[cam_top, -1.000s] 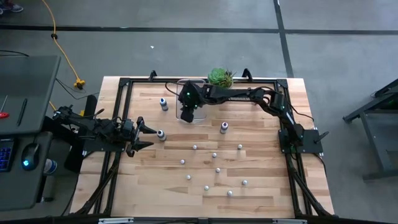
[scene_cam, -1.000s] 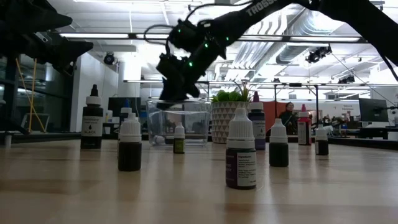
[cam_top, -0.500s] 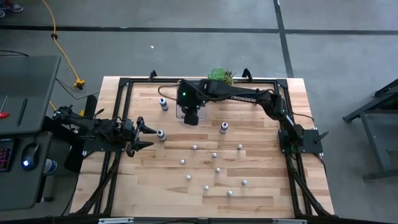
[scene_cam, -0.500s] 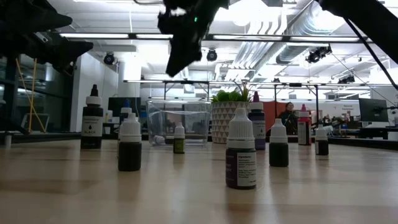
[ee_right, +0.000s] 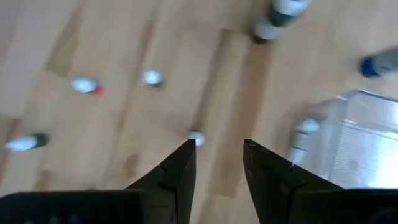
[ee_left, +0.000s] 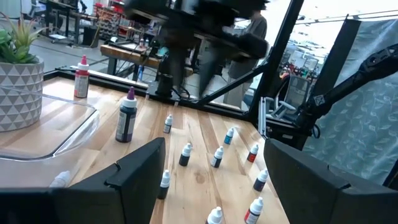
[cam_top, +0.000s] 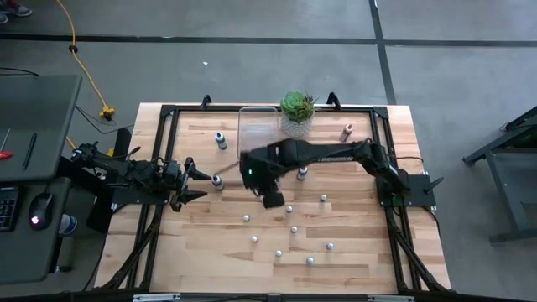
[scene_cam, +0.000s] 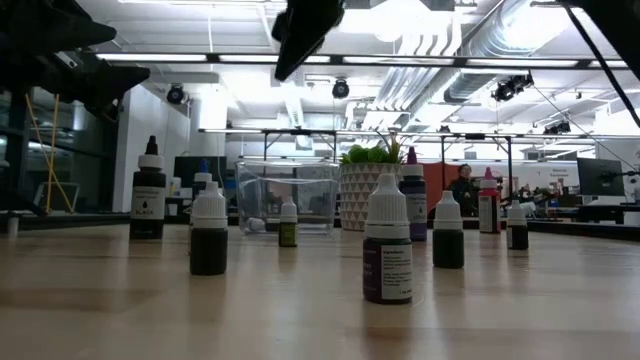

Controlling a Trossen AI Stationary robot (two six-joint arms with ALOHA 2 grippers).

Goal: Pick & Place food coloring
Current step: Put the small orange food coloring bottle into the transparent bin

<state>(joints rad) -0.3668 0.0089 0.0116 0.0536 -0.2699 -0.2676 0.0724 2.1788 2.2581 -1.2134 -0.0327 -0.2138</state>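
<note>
Several tiny food coloring bottles [cam_top: 289, 209] stand upright on their bases across the wooden table, most white-capped, among them a purple one [cam_top: 301, 172] and a red one [cam_top: 348, 131]. My right gripper [cam_top: 270, 200] hangs open and empty above the middle of the table. In the right wrist view, the right gripper [ee_right: 219, 146] looks down on a small white cap [ee_right: 196, 137]. My left gripper [cam_top: 200, 181] waits open at the table's left side, level, beside one bottle [cam_top: 217, 181]. In the left wrist view the left gripper [ee_left: 214, 144] is wide open.
A clear plastic bin [cam_top: 258, 130] sits at the far edge. Seen from the low view, the bin [scene_cam: 290, 195] has something whitish lying inside. A green succulent in a white pot [cam_top: 297, 107] stands to the bin's right. A black frame [cam_top: 168, 113] rims the table.
My right gripper has risen out of the clear bin and swung toward the near edge. It now hangs high over the scattered bottles in the middle of the table. The bottles and the bin have stayed put.
</note>
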